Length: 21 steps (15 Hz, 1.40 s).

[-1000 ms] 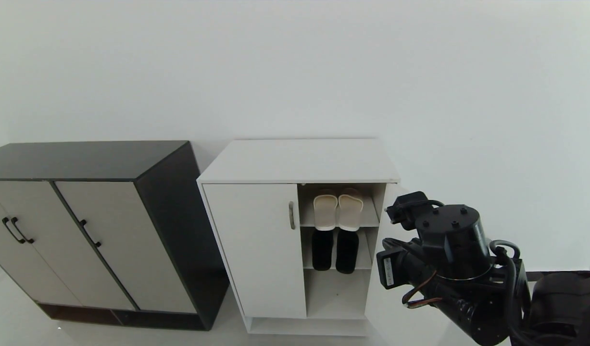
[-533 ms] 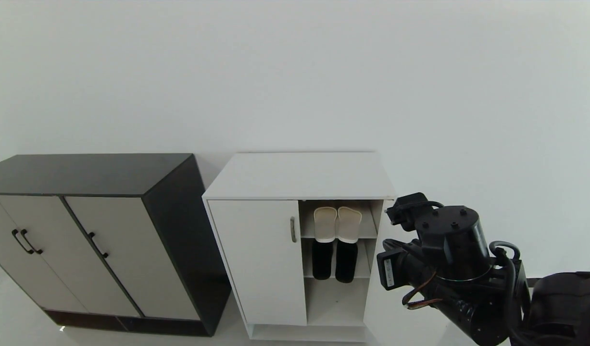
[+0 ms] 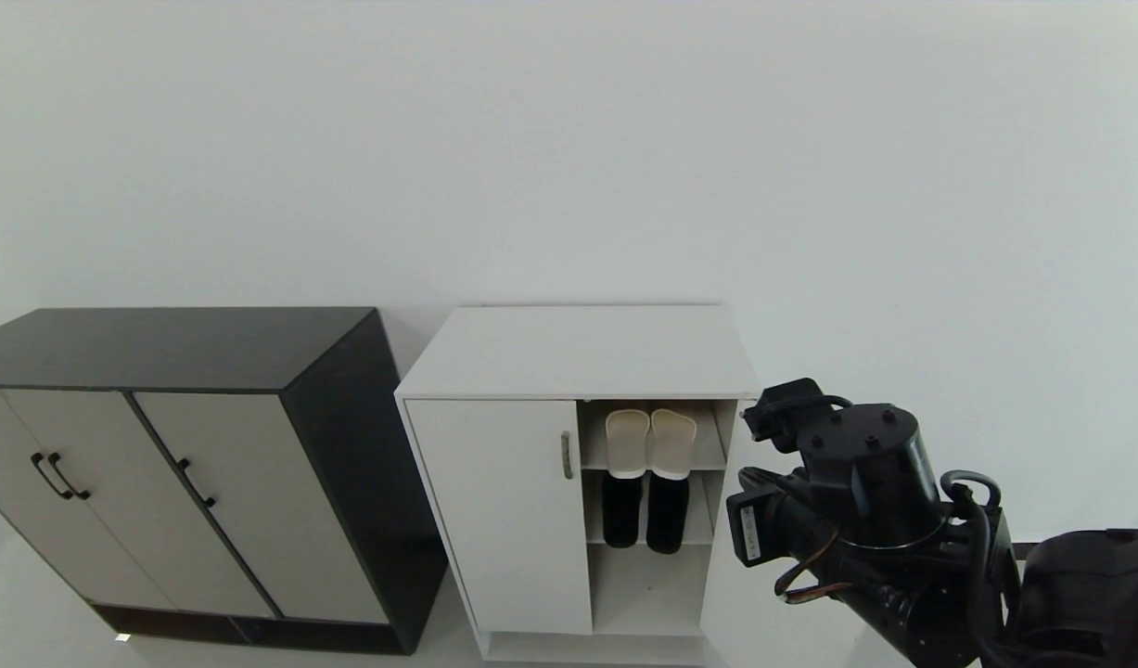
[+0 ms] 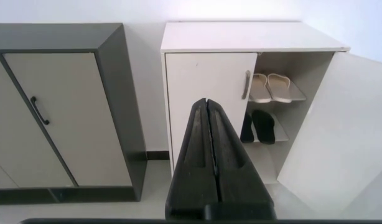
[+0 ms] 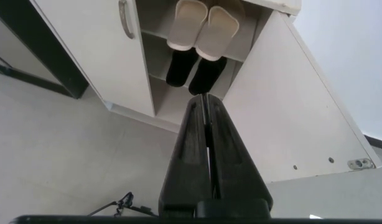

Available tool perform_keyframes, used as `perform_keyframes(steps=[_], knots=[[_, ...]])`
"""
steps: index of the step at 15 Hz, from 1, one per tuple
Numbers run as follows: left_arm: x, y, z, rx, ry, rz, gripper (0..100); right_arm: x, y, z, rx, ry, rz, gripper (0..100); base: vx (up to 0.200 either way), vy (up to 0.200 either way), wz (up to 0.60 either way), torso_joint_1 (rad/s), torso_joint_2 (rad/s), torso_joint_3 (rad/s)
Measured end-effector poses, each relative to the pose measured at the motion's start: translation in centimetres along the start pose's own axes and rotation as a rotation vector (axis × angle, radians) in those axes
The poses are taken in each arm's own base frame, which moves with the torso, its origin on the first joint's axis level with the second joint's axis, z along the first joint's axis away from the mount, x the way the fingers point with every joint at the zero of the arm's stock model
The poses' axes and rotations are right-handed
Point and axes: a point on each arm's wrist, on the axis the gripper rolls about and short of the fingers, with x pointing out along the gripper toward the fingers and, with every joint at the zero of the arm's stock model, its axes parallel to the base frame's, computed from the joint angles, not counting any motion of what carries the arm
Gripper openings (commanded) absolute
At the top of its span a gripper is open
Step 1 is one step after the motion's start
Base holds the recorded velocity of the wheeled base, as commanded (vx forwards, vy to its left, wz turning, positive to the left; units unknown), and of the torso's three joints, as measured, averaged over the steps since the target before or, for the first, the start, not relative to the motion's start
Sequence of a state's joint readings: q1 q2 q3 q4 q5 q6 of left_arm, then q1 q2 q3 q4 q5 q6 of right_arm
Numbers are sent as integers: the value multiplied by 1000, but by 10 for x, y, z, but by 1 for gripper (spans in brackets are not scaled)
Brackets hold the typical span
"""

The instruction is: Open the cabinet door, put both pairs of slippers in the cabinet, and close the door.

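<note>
Nearly finished, judging by how things lie. Opening of the cabinet door (image 4: 340,130): done, swung wide at 3 o'clock of the white cabinet (image 3: 578,353). Stowing: done as well, with the white slippers (image 3: 650,441) side by side on the upper shelf and the black slippers (image 3: 643,510) at 6 o'clock of them on the middle shelf. Left to do, by that reckoning: only shutting that door. Other leaf (image 3: 499,515), at 9 o'clock of the open bay, shut, with its handle (image 3: 566,455) at the inner edge. Left hand (image 4: 206,102) clenched on nothing, well apart from the cabinet and pointed toward it. Right hand (image 5: 205,99) likewise clenched and empty, aimed at the shelves, near the open door. Dark cabinet (image 3: 160,357) at 9 o'clock of the white one, all three doors shut.
</note>
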<state>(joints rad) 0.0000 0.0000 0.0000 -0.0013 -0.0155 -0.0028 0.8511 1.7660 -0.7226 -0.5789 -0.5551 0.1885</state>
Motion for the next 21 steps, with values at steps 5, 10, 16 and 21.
perform_keyframes(steps=[5,10,16,21], knots=[[0,0,0,0,0,0,0,4,-2,-2,-2,9,-14,0,0,0,-360,1,-1,0],[0,0,0,0,0,0,0,10,-7,-3,3,18,-38,0,0,0,0,0,0,0],[0,0,0,1,0,0,0,18,-10,-6,2,33,-56,0,0,0,-300,2,1,1],[0,0,0,3,0,-1,0,29,-25,-2,17,36,-106,0,0,0,0,0,0,0]])
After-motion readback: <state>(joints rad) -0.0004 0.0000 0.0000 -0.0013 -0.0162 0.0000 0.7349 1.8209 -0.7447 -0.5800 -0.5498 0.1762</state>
